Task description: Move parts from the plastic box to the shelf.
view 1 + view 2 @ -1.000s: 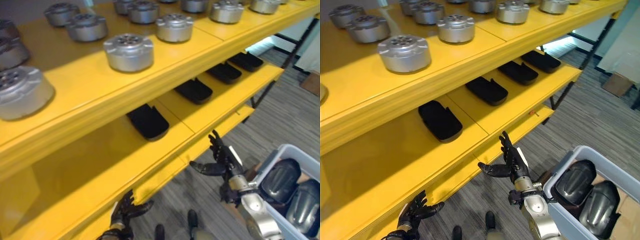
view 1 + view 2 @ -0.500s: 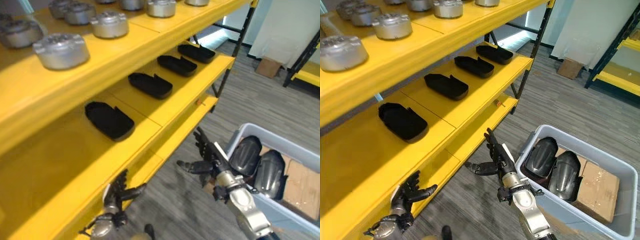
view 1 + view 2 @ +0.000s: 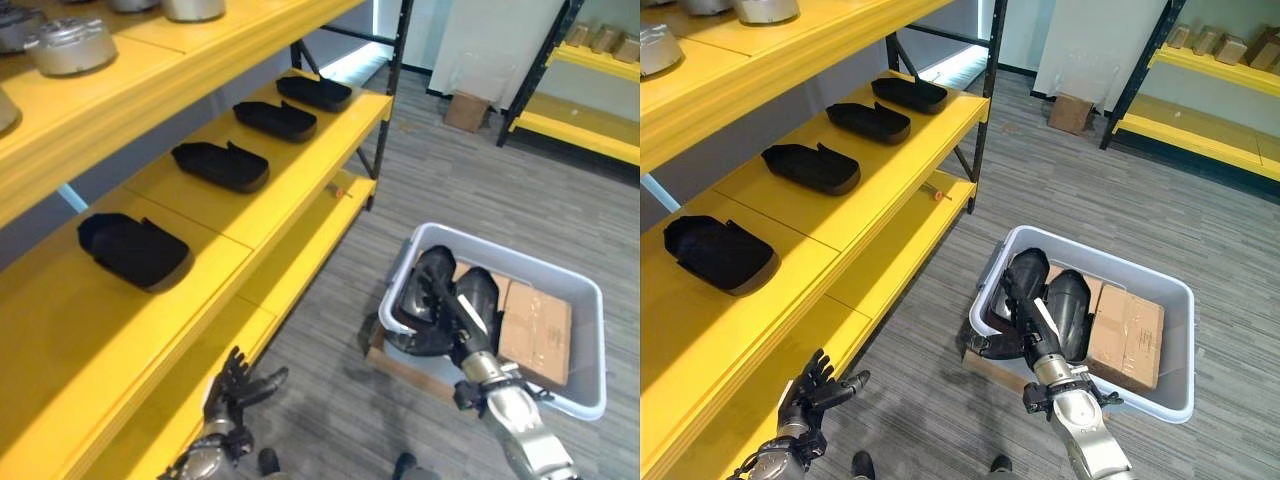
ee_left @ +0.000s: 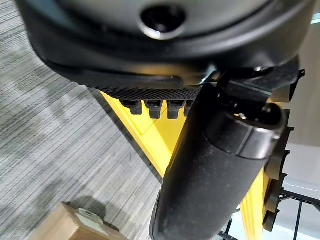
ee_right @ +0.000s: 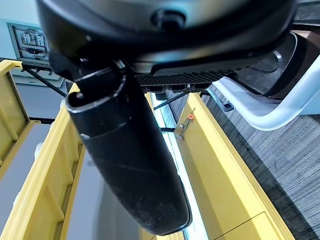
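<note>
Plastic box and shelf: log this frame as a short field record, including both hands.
plastic box: on a cardboard box, right of the shelf
box contents: two dark rounded parts, a cardboard package
shelf: yellow, four black trays in a row on the middle level
right hand: open, over the box's near-left corner
left hand: open, by the shelf's bottom level
</note>
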Controlling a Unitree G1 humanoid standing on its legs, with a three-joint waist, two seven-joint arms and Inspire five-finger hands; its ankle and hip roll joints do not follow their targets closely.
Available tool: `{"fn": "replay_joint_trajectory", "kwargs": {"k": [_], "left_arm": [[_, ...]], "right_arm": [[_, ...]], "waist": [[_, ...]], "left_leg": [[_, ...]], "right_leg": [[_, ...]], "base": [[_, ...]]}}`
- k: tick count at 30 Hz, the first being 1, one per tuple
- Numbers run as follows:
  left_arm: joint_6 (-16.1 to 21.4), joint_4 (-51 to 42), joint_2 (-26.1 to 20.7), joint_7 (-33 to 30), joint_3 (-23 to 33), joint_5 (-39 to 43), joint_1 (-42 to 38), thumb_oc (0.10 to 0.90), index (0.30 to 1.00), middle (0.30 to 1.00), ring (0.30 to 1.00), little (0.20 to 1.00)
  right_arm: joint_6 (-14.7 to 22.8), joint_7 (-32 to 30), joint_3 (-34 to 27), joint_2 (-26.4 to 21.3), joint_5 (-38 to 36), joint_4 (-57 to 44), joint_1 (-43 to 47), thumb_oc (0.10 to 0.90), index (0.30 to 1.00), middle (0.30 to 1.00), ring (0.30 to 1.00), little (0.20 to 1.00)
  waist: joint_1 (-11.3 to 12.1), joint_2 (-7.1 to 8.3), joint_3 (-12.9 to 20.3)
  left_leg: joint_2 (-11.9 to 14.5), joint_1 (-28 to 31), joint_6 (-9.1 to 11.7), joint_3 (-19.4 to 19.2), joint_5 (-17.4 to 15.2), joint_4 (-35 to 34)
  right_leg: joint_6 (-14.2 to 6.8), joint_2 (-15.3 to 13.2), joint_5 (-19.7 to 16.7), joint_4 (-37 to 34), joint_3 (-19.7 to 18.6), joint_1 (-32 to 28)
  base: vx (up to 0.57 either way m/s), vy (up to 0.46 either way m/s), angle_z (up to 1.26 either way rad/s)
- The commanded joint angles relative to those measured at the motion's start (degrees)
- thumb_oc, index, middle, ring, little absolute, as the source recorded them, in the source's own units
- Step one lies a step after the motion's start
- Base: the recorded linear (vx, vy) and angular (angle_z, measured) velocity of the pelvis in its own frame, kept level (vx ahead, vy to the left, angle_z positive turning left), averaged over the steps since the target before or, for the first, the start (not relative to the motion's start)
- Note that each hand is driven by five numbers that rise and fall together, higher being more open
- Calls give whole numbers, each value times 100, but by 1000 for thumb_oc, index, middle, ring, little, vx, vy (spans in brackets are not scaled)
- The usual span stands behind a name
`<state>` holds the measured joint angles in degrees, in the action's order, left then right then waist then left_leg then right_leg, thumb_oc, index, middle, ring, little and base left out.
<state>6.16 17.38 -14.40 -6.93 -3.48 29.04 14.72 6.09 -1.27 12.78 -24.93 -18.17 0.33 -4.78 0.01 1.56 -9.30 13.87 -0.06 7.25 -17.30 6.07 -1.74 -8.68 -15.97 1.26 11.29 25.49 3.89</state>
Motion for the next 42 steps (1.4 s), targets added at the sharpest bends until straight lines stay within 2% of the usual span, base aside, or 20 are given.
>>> {"fn": "replay_joint_trajectory", "kwargs": {"k": [1, 2, 6, 8, 10, 11, 12, 15, 16, 17, 19, 20, 21, 22, 23, 25, 26, 30, 36, 42], "left_arm": [[551, -568, -268, 54, 121, 121, -292, 900, 1000, 1000, 1000, 1000], [551, -568, -268, 54, 121, 121, -292, 900, 1000, 1000, 1000, 1000], [571, -556, -166, 117, 123, 144, -264, 900, 1000, 1000, 1000, 1000], [571, -595, -124, 145, 132, 162, -212, 900, 1000, 1000, 1000, 1000], [557, -605, -98, 147, 118, 168, -194, 900, 1000, 1000, 1000, 1000], [559, -611, -106, 150, 107, 174, -206, 900, 1000, 1000, 1000, 1000], [563, -608, -99, 152, 64, 166, -226, 900, 1000, 1000, 1000, 1000], [561, -619, -60, 136, 4, 145, -252, 900, 1000, 1000, 1000, 1000], [562, -618, -60, 136, 4, 144, -253, 900, 1000, 1000, 1000, 1000], [582, -625, -54, 148, -7, 156, -242, 900, 1000, 1000, 1000, 1000], [614, -558, -59, 141, -97, 96, -296, 900, 1000, 1000, 1000, 1000], [617, -561, -56, 151, -125, 68, -303, 900, 1000, 1000, 1000, 1000], [619, -559, -54, 151, -126, 68, -304, 900, 1000, 1000, 1000, 1000], [633, -554, -45, 175, -148, 86, -233, 900, 1000, 1000, 1000, 1000], [625, -542, -61, 241, -192, 68, -315, 900, 1000, 1000, 1000, 1000], [608, -534, -98, 294, -214, 57, -328, 900, 1000, 1000, 1000, 1000], [614, -527, -155, 333, -250, 1, -325, 900, 1000, 1000, 1000, 1000], [583, -603, -313, 271, -141, -94, -332, 900, 1000, 1000, 1000, 1000], [627, -623, -361, 159, -119, -95, -508, 900, 1000, 1000, 1000, 1000], [661, -695, -440, 23, -278, -95, -921, 900, 1000, 1000, 1000, 1000]], "right_arm": [[741, -57, -304, 64, -122, -568, 530, 900, 1000, 1000, 1000, 1000], [741, -57, -304, 64, -122, -568, 530, 900, 1000, 1000, 1000, 1000], [820, -62, -423, -33, -165, -571, 391, 900, 1000, 1000, 1000, 1000], [845, -50, -435, -71, -179, -629, 333, 900, 1000, 1000, 1000, 1000], [866, -66, -455, -111, -139, -672, 282, 900, 1000, 1000, 1000, 1000], [864, -73, -463, -128, -123, -704, 264, 900, 1000, 1000, 1000, 1000], [877, -78, -450, -131, -118, -742, 271, 900, 1000, 1000, 1000, 1000], [871, -85, -404, -127, -49, -754, 299, 900, 1000, 1000, 1000, 1000], [871, -85, -403, -127, -49, -753, 299, 900, 1000, 1000, 1000, 1000], [877, -67, -378, -133, -46, -735, 321, 900, 1000, 1000, 1000, 1000], [915, -69, -328, -117, -11, -683, 380, 900, 1000, 1000, 1000, 1000], [920, -63, -317, -126, 7, -671, 389, 900, 1000, 1000, 1000, 1000], [920, -64, -317, -127, 7, -672, 387, 900, 1000, 1000, 1000, 1000], [893, 19, -261, -100, -12, -671, 358, 900, 1000, 1000, 1000, 1000], [843, 116, -275, -96, 43, -668, 306, 900, 1000, 1000, 1000, 1000], [825, 150, -289, -113, 69, -723, 275, 900, 1000, 1000, 1000, 1000], [801, 188, -335, -117, 67, -787, 210, 900, 1000, 1000, 1000, 1000], [710, 194, -375, -55, 205, -831, 170, 900, 1000, 1000, 1000, 1000], [756, 53, -509, -71, 303, -981, 235, 900, 1000, 1000, 1000, 1000], [810, -553, -704, -176, 631, -748, 1010, 900, 1000, 1000, 1000, 1000]], "waist": [[93, 52, 154], [93, 52, 154], [32, -95, 147], [43, -120, 97], [64, -131, -3], [76, -121, -63], [71, -65, -130], [156, -40, -165], [161, -34, -168], [160, -38, -162], [215, -84, -168], [230, -124, -176], [233, -122, -183], [229, -161, -176], [152, -207, -120], [128, -204, -88], [86, -169, -42], [21, -42, -60], [-42, 39, -220], [-15, 74, -583]], "left_leg": [[208, 461, -36, 208, -181, 84], [208, 461, -36, 208, -181, 84], [449, 271, 142, 240, 369, 571], [581, 55, 171, 359, 621, 1202], [723, -283, 233, 639, 890, 2085], [732, -436, 229, 754, 1034, 2410], [576, -640, 70, 788, 1033, 2749], [36, -1130, -103, 1055, 478, 2072], [29, -1116, -107, 1043, 480, 2059], [-25, -1101, -118, 1117, 446, 1585], [-101, -1178, -9, 1342, 605, 595], [-106, -1215, 53, 1468, 679, 384], [-108, -1190, 55, 1460, 692, 355], [-172, -862, -28, 1571, 386, 236], [-199, -735, 11, 1388, 367, 150], [-241, -667, -19, 1342, 303, 158], [-370, -511, -130, 1214, 127, 140], [-580, -333, -326, 720, -113, 32], [-622, -502, -353, 649, -159, 142], [-610, -923, -343, 713, -37, 191]], "right_leg": [[-7, 103, -471, -81, -77, 264], [-7, 103, -471, -81, -77, 264], [242, 517, -388, -464, -263, 203], [397, 724, -321, -710, -369, 48], [544, 920, -152, -898, -487, -203], [634, 980, -119, -972, -514, -288], [725, 1008, -171, -1116, -560, -339], [584, 949, -229, -1328, -756, -397], [579, 941, -228, -1329, -762, -401], [523, 929, -264, -1342, -855, -373], [406, 914, -288, -1371, -1010, -377], [360, 908, -278, -1341, -1072, -391], [359, 905, -270, -1334, -1076, -397], [296, 892, -193, -1203, -1248, -405], [290, 830, -223, -1188, -1220, -429], [278, 778, -233, -1200, -1226, -475], [180, 632, -296, -1236, -1311, -557], [-62, 301, -543, -1317, -1554, -357], [-116, 207, -616, -1237, -1594, -105], [-115, 167, -751, -1109, -1596, 368]], "base": [[31, -82, -15], [28, -99, -21], [49, -180, -22], [87, -210, -35], [99, -231, -45], [3, -203, -49], [-3, -118, -47], [33, 46, -33], [39, 101, -16], [62, 110, -40], [119, 184, -49], [95, 130, -27], [114, 165, -32], [138, 225, -59], [137, 227, -82], [121, 184, -72], [152, 253, -51], [75, 247, -43], [-29, 50, -17], [-82, -1, -1]]}}
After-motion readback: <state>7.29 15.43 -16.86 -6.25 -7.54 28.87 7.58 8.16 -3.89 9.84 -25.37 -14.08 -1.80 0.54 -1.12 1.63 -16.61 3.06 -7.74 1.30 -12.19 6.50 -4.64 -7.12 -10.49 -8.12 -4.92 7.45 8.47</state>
